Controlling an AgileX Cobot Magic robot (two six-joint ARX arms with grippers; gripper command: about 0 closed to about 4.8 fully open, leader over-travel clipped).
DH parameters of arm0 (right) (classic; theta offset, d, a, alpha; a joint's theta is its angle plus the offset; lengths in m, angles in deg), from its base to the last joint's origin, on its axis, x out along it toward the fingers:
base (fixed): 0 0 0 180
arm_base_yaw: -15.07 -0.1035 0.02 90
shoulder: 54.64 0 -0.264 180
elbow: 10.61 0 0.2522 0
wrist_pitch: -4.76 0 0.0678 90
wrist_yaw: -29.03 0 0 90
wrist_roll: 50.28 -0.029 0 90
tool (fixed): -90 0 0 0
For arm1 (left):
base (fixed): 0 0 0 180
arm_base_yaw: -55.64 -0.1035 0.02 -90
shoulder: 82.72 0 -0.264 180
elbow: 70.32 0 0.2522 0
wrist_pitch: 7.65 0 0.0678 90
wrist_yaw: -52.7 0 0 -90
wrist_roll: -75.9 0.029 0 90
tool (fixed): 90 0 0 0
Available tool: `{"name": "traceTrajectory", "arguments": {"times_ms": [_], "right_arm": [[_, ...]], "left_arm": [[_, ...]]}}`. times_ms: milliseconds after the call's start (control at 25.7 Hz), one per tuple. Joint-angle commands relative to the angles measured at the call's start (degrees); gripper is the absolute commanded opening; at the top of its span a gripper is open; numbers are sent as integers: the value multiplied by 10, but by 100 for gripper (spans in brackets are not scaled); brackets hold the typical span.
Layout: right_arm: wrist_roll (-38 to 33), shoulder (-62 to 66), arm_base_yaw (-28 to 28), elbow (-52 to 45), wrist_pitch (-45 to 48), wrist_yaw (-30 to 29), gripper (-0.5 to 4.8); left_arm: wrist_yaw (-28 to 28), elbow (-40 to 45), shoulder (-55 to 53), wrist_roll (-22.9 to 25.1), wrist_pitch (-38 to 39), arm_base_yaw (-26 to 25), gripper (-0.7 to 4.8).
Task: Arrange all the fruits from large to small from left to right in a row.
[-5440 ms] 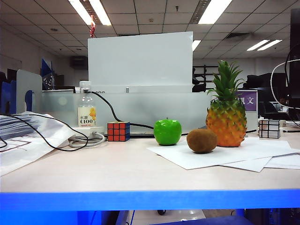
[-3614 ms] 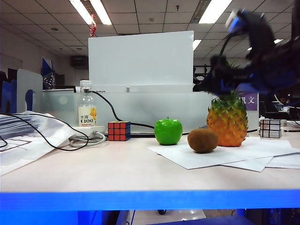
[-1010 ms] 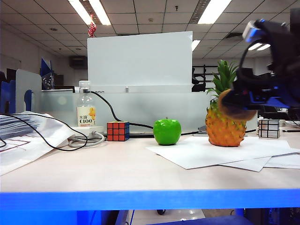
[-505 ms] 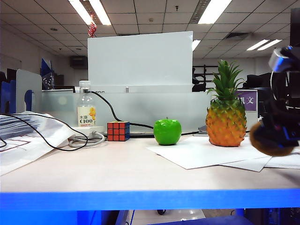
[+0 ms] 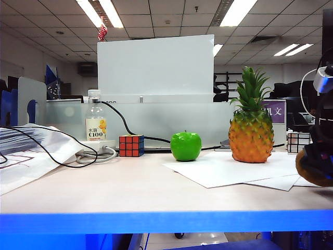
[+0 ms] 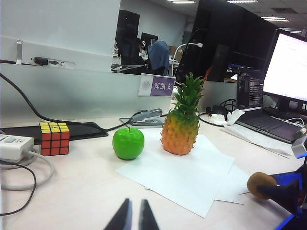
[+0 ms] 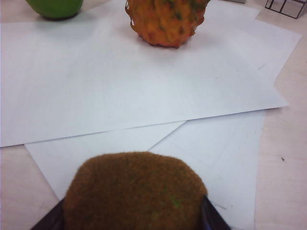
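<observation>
**Kiwi in right gripper at far right, pineapple and apple on table**

Right gripper (image 5: 318,164) sits at the right edge of the exterior view, low, just above table (image 5: 130,192) level. Jaws are clamped on the kiwi (image 5: 314,167), partly open to the fruit's width. In the right wrist view the kiwi (image 7: 135,191) fills the gap between both fingers, long axis running across from finger to finger, roughly level. The left wrist view shows the kiwi (image 6: 260,184) held clear of the surface, beside the edge of the white paper sheets (image 6: 192,175), well apart from the other fruit.

Pineapple (image 5: 251,122) stands upright on the paper sheets (image 5: 229,169), long axis vertical, green crown pointing straight up. Apple (image 5: 186,146) sits upright to its left, stem up, at the paper's left corner, near the pineapple but not touching. Order left to right in the exterior view: apple, pineapple, kiwi.

Left gripper (image 6: 133,215) is only visible in its own wrist view: two dark fingertips with a narrow gap between them, nothing held, above bare table well short of the apple (image 6: 128,143) and pineapple (image 6: 181,122).

Rubik's cube (image 5: 131,146) is left of the apple; mirror cube (image 5: 297,141) is right of the pineapple, behind the right gripper.
</observation>
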Motion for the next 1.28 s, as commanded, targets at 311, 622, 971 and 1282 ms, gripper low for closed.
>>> {"name": "traceTrajectory", "arguments": {"times_ms": [311,622,971,1282], "right_arm": [[-5,-1,-1,0,11,3,420],[14,-1,0,0,78,23,479],[108,24,2,198,73,25,479],[128,170,63,446,11,24,479]], "left_arm": [[0,-1,1,-2,-8,0,36],[-2,-1,1,-2,-7,0,36],[-5,-1,1,1,-7,0,36],[-4,-1,1,1,-8,0,36]]}}
